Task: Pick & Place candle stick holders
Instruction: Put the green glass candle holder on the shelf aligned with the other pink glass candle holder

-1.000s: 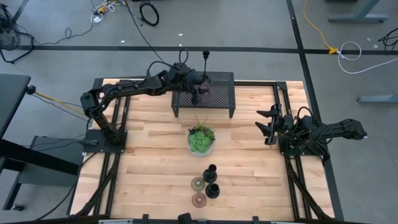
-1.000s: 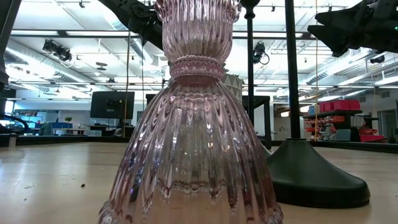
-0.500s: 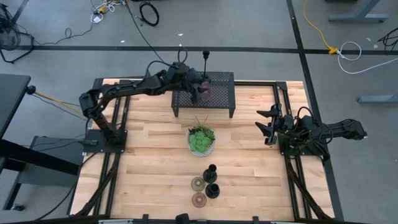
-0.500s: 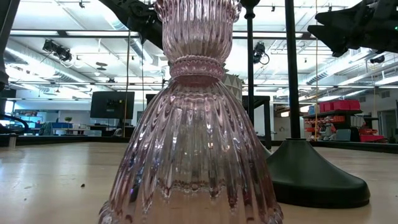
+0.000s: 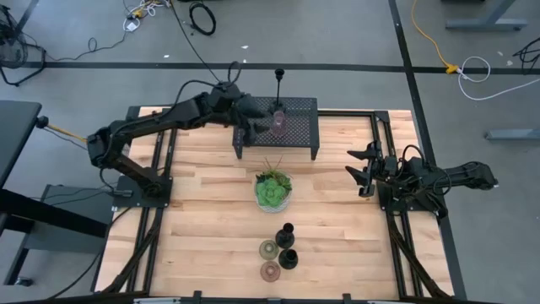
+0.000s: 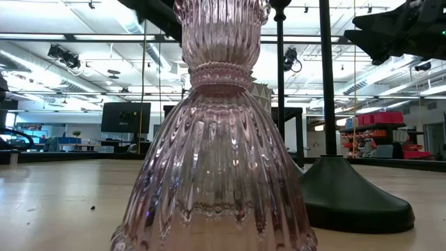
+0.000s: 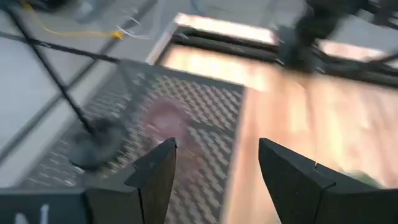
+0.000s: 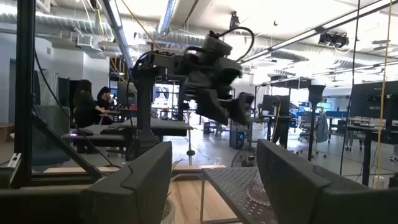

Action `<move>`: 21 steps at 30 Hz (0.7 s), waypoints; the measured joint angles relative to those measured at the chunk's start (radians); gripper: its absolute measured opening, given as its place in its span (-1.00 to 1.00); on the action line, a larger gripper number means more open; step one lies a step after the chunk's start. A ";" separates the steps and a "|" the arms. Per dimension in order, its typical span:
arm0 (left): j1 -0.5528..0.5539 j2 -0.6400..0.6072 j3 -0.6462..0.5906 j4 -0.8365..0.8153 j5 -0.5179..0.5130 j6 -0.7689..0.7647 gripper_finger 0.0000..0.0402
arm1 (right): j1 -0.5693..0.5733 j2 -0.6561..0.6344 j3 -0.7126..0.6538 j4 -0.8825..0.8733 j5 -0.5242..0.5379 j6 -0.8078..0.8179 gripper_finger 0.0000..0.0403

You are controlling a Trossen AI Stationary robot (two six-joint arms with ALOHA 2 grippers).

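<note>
Jaws of the left gripper stand open and empty above the rack, just beside a pink glass cup that rests on the rack's mesh top; jaws of the right gripper are also open and empty, held over the right side of the surface, well apart from every holder.

Surface: pale wooden planks, carrying all items. Rack: black mesh metal, at the far middle of the surface. On it, beside the pink cup, stands one black candlestick with a thin upright stem. The left wrist view shows the same two pieces on the mesh, the pink cup and the candlestick base, both ahead of the spread fingers.

Plant: green and leafy, in a bowl, near the middle of the surface, in front of the rack.

Remaining holders: a tight cluster near the front edge. Two black candlesticks stand one behind the other; a greenish cup sits just beside them, and a pinkish cup lies nearest the front edge. In the low view this pink ribbed cup fills the foreground, with a black flared base just behind it.
</note>
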 joint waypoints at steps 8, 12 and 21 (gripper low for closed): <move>-0.115 -0.088 0.000 -0.220 0.178 0.013 0.14 | 0.000 0.000 0.000 -0.004 0.000 0.026 0.17; -0.223 -0.105 0.000 -0.275 0.173 -0.001 0.09 | 0.000 0.000 0.000 -0.003 0.000 0.027 0.17; -0.495 -0.114 -0.002 -0.330 0.053 -0.071 0.04 | 0.000 0.001 0.000 -0.015 0.000 0.027 0.17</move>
